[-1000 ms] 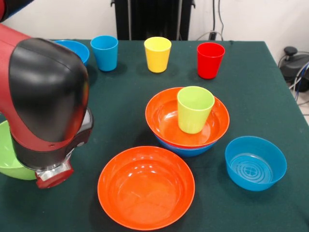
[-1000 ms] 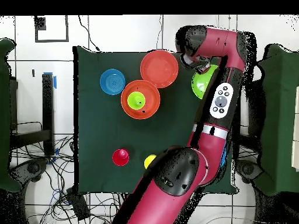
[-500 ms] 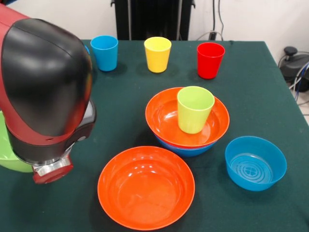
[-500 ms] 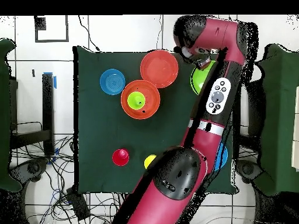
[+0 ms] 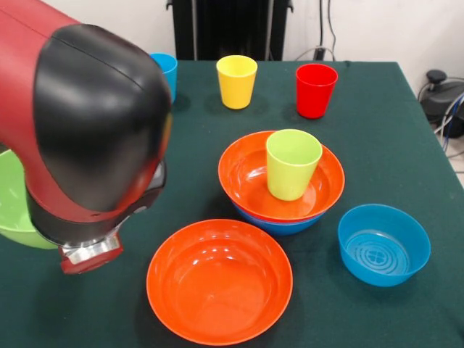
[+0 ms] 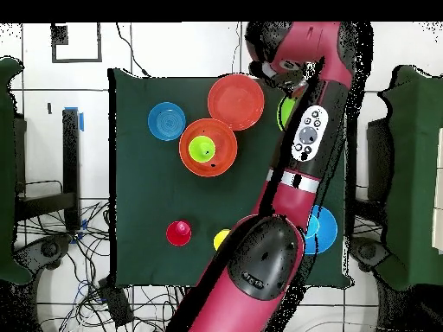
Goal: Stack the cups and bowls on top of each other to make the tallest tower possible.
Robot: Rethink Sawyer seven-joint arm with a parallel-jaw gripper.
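The tower stands mid-table: a lime green cup (image 5: 292,164) upright in an orange bowl (image 5: 246,174) nested on a blue bowl (image 5: 279,223); it also shows in the overhead view (image 6: 208,147). The lime green bowl (image 5: 11,203) is at the left edge, mostly hidden behind my arm (image 5: 87,130); overhead only a sliver of it (image 6: 285,112) shows beside the arm. My gripper (image 6: 287,86) is at this bowl, under the wrist, and its state is hidden. The blue cup (image 5: 167,69), yellow cup (image 5: 236,81) and red cup (image 5: 316,90) stand in the far row.
A second wide orange bowl (image 5: 219,279) sits at the front. A smaller blue bowl (image 5: 383,244) sits at the right. Overhead, another blue bowl (image 6: 320,229) peeks out beside the arm near the base. The arm's bulk covers the table's left side in the front view.
My arm has swung toward the middle of the table, now covering most of the blue cup. The green bowl has shifted with it and shows higher in the front view.
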